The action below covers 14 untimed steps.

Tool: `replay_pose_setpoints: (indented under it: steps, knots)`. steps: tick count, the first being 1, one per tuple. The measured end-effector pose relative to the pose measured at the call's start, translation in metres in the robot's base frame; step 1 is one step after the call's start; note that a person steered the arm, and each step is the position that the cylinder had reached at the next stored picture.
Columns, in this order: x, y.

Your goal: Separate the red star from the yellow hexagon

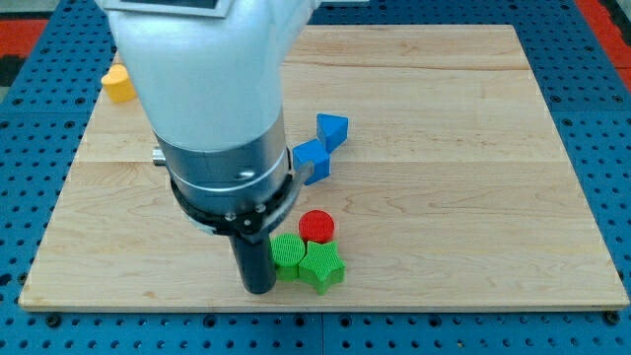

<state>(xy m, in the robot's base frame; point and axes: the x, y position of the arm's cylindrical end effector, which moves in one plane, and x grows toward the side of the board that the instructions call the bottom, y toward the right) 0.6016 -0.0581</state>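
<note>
My tip (pixel 259 288) rests on the wooden board (pixel 444 197), bare, pinching nothing, just left of the green cylinder (pixel 288 253); whether they touch cannot be told. A green star (pixel 321 266) sits against that cylinder's right side, and a red cylinder (pixel 317 227) lies just above the pair. Two blue blocks (pixel 321 146) lie further up from the red cylinder. A yellow block (pixel 119 84), shape unclear, lies far up-left of the tip. No red star shows; the arm (pixel 212 108) hides part of the board.
</note>
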Motion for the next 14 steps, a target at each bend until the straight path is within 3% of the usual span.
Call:
replay_pose_setpoints:
  steps: [1, 2, 3, 5, 6, 7, 8, 9, 10, 12, 14]
  knots:
    - [0.013, -0.066]
    - [-0.047, -0.119]
    - [-0.138, -0.111]
    - [-0.315, 0.055]
    - [-0.389, 0.010]
    - [-0.409, -0.015]
    - [-0.406, -0.110]
    - [-0.378, -0.169]
    - [-0.345, -0.158]
    - [-0.379, -0.109]
    - [-0.300, -0.036]
